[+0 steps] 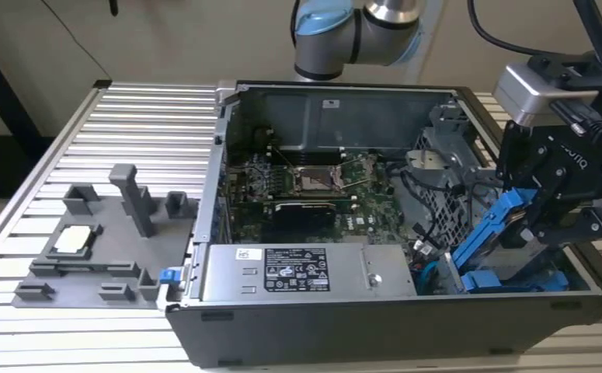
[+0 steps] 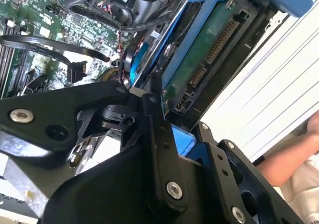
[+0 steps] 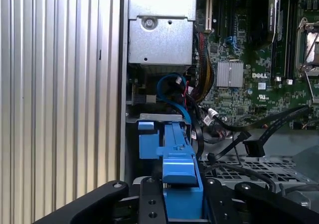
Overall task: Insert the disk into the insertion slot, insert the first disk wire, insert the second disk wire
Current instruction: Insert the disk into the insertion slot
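A ribbed tabletop [image 1: 145,132] of silver metal slats carries an open dark-grey computer case [image 1: 384,334], which stands toward the exterior view's right. On the exterior view's left, just beside the case, lies a flat grey holder [image 1: 73,268] with upright posts [image 1: 135,198] and a small pale square piece [image 1: 76,238] set in it

It looks a robot lab: slotted aluminium bench [image 1: 135,116], opened computer case [image 1: 280,330].

bright-blue plastic-framed disk [image 1: 487,237] | black metal gripper [image 1: 534,229] | green printed-circuit motherboard [image 1: 311,203] | dark-grey steel computer case [image 1: 384,336] | silver ribbed aluminium table [image 1: 145,116] | grey metal box [image 1: 384,273], white label [image 1: 295,270]
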`<state>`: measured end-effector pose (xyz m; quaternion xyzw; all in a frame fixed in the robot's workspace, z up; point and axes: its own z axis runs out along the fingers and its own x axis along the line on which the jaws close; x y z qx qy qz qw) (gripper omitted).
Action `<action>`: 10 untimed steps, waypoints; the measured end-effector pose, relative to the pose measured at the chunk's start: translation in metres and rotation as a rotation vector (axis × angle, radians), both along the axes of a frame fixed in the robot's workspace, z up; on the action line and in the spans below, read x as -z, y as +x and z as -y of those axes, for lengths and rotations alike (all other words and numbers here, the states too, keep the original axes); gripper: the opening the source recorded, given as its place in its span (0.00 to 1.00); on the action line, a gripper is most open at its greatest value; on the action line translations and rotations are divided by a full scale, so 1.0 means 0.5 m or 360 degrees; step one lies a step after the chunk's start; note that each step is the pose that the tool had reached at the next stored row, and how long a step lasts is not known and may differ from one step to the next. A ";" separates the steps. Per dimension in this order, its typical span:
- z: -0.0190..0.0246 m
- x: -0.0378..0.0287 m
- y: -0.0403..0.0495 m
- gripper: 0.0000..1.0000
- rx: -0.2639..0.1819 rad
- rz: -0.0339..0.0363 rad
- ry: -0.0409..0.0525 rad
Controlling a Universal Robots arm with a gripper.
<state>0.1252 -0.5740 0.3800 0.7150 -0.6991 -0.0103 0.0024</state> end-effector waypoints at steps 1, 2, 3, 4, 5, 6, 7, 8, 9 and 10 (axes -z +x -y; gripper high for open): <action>0.0000 0.000 0.000 0.32 0.0000 0.0000 0.0000; 0.0000 0.001 0.000 0.32 0.0000 0.0000 0.0000; 0.0000 0.001 -0.001 0.32 0.0001 0.0002 0.0001; 0.0002 0.002 -0.001 0.32 0.0002 0.0005 0.0005; 0.0003 0.003 -0.001 0.32 0.0004 0.0007 0.0013; 0.0001 0.004 -0.002 0.32 0.0006 0.0008 0.0022; -0.0001 0.004 -0.002 0.32 0.0006 0.0008 0.0024; -0.0001 0.004 -0.002 0.32 0.0006 0.0008 0.0024; -0.0001 0.004 -0.002 0.32 0.0006 0.0008 0.0024; 0.0000 0.004 -0.002 0.32 0.0006 0.0008 0.0024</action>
